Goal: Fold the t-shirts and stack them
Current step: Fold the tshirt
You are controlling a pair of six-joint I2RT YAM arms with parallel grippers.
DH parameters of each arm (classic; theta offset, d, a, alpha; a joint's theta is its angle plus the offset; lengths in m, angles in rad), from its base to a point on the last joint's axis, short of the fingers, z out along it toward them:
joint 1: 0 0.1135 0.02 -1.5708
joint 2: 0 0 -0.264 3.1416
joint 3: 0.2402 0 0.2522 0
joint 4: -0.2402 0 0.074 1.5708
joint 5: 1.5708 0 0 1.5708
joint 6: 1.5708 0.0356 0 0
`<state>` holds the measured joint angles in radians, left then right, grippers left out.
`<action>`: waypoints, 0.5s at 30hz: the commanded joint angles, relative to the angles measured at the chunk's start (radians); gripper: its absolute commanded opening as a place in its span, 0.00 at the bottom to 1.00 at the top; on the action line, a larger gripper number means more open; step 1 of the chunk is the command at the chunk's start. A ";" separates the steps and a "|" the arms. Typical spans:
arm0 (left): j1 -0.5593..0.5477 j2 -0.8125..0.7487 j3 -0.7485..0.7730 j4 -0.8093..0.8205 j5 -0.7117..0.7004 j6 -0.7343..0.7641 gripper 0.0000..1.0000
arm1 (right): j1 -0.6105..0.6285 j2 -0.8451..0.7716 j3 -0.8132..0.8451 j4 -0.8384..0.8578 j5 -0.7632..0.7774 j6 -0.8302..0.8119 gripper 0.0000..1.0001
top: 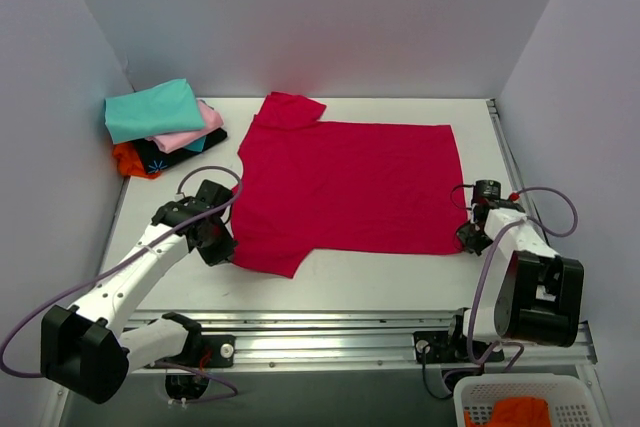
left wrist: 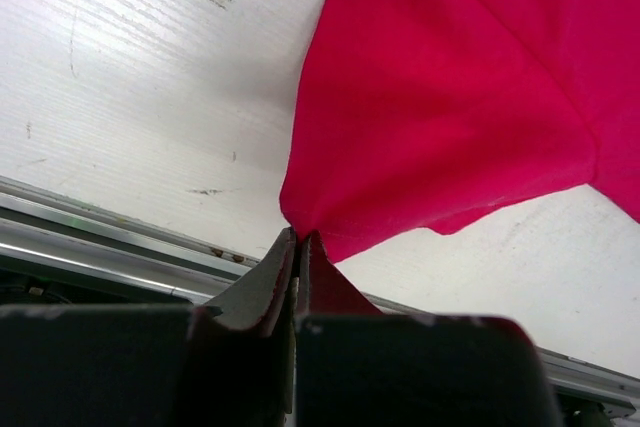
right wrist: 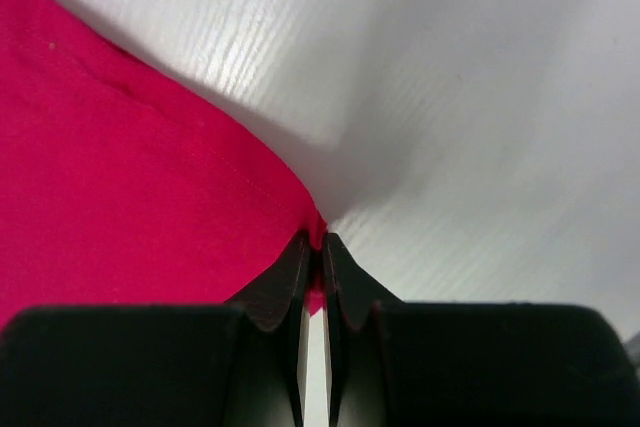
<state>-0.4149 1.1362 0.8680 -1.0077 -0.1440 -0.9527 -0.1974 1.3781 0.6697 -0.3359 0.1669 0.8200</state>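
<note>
The crimson-red t-shirt (top: 345, 182) lies spread flat across the middle of the table, collar to the left. My left gripper (top: 222, 244) is shut on its near-left edge, by the near sleeve; the left wrist view shows the cloth (left wrist: 450, 97) pinched between the fingertips (left wrist: 300, 239). My right gripper (top: 468, 238) is shut on its near-right hem corner; the right wrist view shows the red cloth (right wrist: 120, 167) pinched in the tips (right wrist: 320, 242). Folded teal (top: 152, 109), pink (top: 192, 133), black (top: 185, 155) and orange (top: 133, 160) shirts sit stacked at the far left.
A white basket (top: 520, 402) holding orange cloth stands below the table's near right corner. A metal rail (top: 330, 332) runs along the near edge. White walls close in the left, back and right sides.
</note>
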 commanded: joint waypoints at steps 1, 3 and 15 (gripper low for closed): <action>0.011 0.005 0.072 -0.071 0.026 0.011 0.02 | 0.000 -0.080 0.036 -0.163 -0.010 -0.001 0.00; 0.011 0.004 0.106 -0.095 0.037 0.005 0.02 | 0.000 -0.106 0.056 -0.210 -0.017 -0.010 0.00; 0.024 0.183 0.360 -0.147 0.132 -0.029 0.02 | 0.000 -0.097 0.215 -0.304 -0.023 -0.061 0.00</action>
<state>-0.4004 1.2713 1.1496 -1.1351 -0.0483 -0.9726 -0.1967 1.2613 0.8070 -0.5774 0.1276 0.7807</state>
